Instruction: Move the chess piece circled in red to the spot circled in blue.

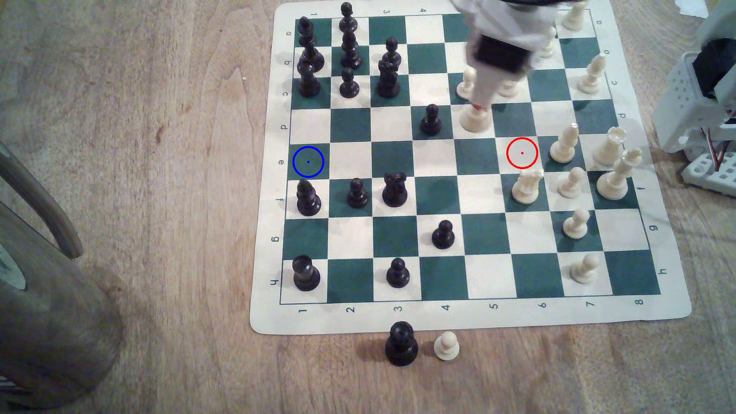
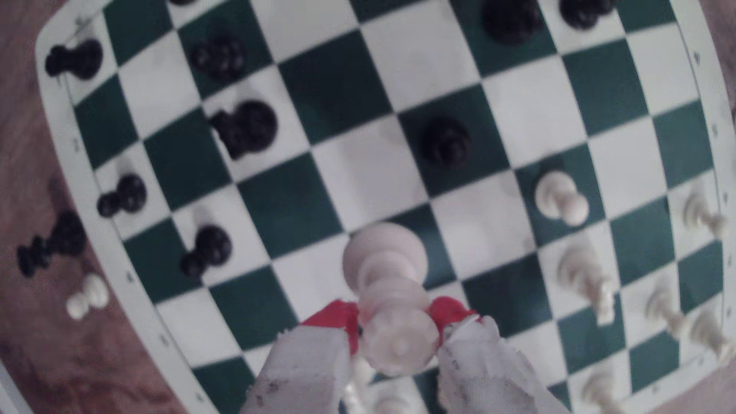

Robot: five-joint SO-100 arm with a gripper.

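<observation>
the gripper (image 1: pixel 480 104) is clamped on the cream-white chess piece (image 1: pixel 474 119), its red-tipped fingers (image 2: pixel 338 318) pressing either side of the piece just below the crown. in the wrist view the chess piece (image 2: pixel 392 302) hangs between the fingers above the board (image 2: pixel 330 95). in the exterior view it sits over row d, column 5, just beside a black pawn (image 1: pixel 431 119). the red-ringed white square (image 1: pixel 522 153) holds no piece. the blue-ringed dark green square (image 1: pixel 308 161) lies well apart, at the exterior view's left board edge.
</observation>
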